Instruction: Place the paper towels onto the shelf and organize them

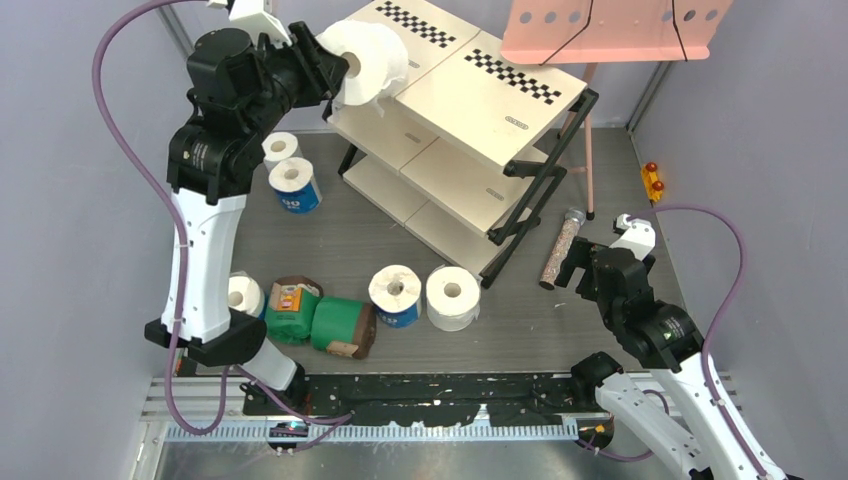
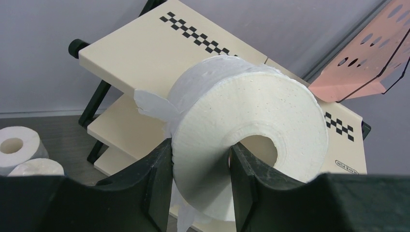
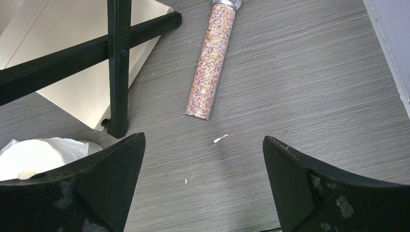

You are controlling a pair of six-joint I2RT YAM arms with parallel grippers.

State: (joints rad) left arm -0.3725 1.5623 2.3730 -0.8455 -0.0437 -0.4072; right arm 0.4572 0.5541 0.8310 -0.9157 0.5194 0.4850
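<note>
A plain white paper towel roll (image 1: 368, 58) (image 2: 251, 108) hangs in the air at the left end of the shelf's (image 1: 490, 95) (image 2: 140, 53) top board. My left gripper (image 1: 335, 72) (image 2: 200, 162) is shut on its wall, one finger in the hollow core and one outside, and a loose sheet hangs below. Seven more rolls lie on the floor: white (image 1: 282, 148) and blue (image 1: 296, 186) at the left, then white (image 1: 243, 295), green (image 1: 292, 308), green (image 1: 345, 326), blue (image 1: 397, 294) and white (image 1: 453, 297) in front. My right gripper (image 1: 585, 268) (image 3: 203, 140) is open over bare floor.
A thin speckled tube (image 1: 562, 250) (image 3: 212, 63) lies beside the shelf's right leg (image 3: 118, 67). A pink perforated music stand (image 1: 610, 30) (image 2: 372, 53) rises behind the shelf. A small red and yellow object (image 1: 652, 182) sits by the right wall.
</note>
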